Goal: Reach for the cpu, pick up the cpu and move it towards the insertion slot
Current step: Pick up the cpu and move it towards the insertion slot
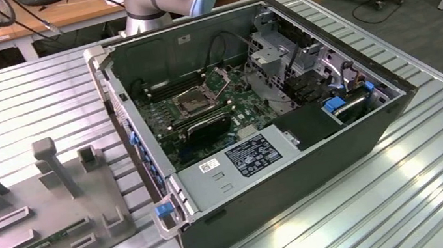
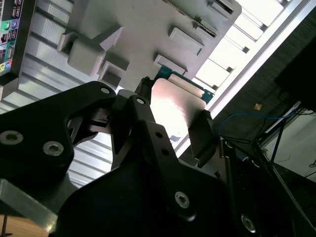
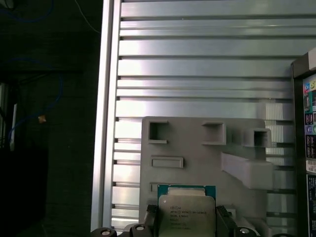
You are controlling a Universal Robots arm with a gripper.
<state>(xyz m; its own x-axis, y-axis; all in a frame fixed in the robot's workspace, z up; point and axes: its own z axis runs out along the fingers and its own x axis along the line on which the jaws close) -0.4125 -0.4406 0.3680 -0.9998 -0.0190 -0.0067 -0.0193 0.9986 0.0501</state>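
The end effector (image 3: 186, 219) pinches the cpu (image 3: 186, 207) tight by two sides, up in the air by the grey tray (image 3: 197, 148), and the insertion slot (image 1: 197, 99) sits well away toward the exterior view's right, inside the open computer case (image 1: 315, 162).

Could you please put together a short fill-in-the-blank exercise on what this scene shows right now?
The gripper is shut on the ____.
The insertion slot sits on the ____ circuit board inside the open computer case.
In the first wrist view, a ____ plastic tray lies behind the held chip.
Missing words: cpu; green; grey.
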